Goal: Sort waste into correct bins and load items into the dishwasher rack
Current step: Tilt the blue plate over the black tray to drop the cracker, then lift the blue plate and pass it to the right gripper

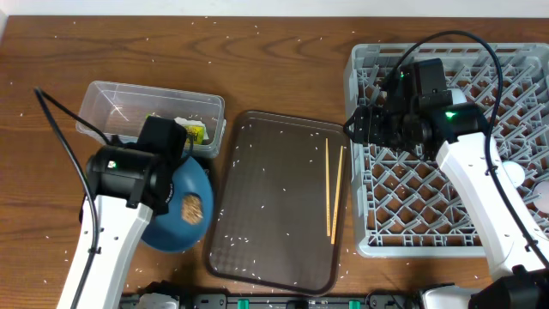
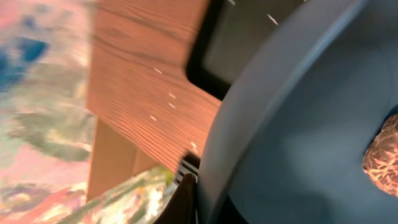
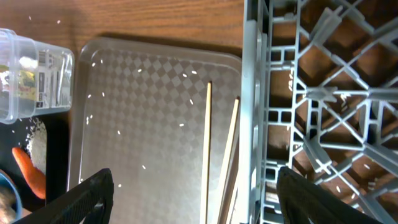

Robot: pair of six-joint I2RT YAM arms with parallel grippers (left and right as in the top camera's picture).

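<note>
My left gripper [image 2: 191,190] is shut on the rim of the large blue plate [image 1: 176,225], held tilted at the left. A brown food chunk [image 1: 194,209] lies on the plate and also shows in the left wrist view [image 2: 382,158]. My right gripper [image 3: 202,199] is open and empty, above the chopsticks [image 1: 334,189] and the left edge of the grey dishwasher rack [image 1: 446,172]. The chopsticks [image 3: 208,149] lie on the brown serving tray [image 1: 274,215]. The clear tub [image 1: 129,107] holds the yellow-green wrapper [image 1: 194,131]. An orange carrot [image 3: 30,171] lies in the black tray [image 3: 57,162].
White rice grains dot the table and the serving tray [image 3: 155,93]. White items [image 1: 517,176] sit in the rack at the right edge, partly hidden by my right arm. The clear tub [image 3: 34,74] stands behind the black tray.
</note>
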